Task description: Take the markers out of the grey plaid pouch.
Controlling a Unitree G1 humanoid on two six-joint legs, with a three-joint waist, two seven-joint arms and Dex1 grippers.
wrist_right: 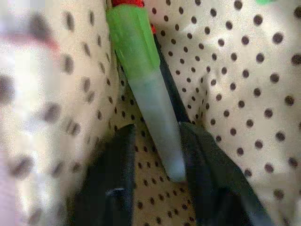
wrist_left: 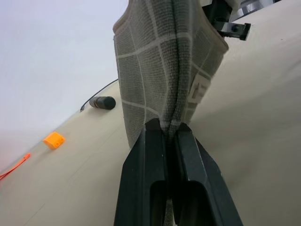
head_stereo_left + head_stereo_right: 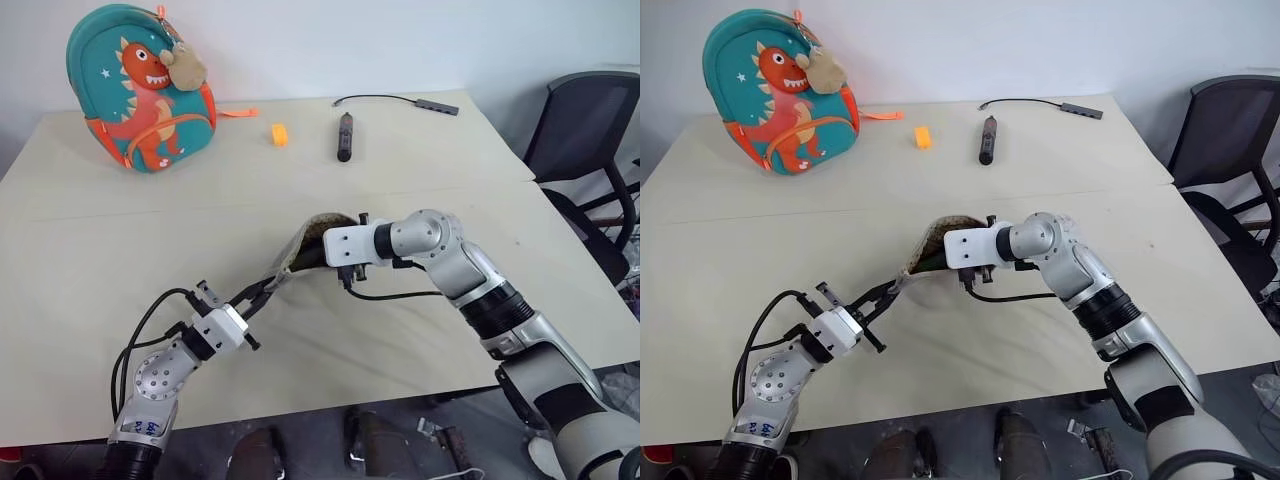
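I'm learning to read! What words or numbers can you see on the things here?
None can be read.
White label on the grey plaid pouch: a mark shows, too unclear to read.
Blue print on the left arm's base: too small to read.
Dinosaur backpack: pictures, no words.

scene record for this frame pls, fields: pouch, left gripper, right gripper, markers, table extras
pouch: grey plaid pouch, held up off the table, mouth open
left gripper: left gripper shut on the pouch's edge
right gripper: right gripper inside the pouch, fingers either side of the green highlighter, not clamped yet
markers: highlighter and a red one inside
table extras: dinosaur backpack, orange block, black stick, cable with hub
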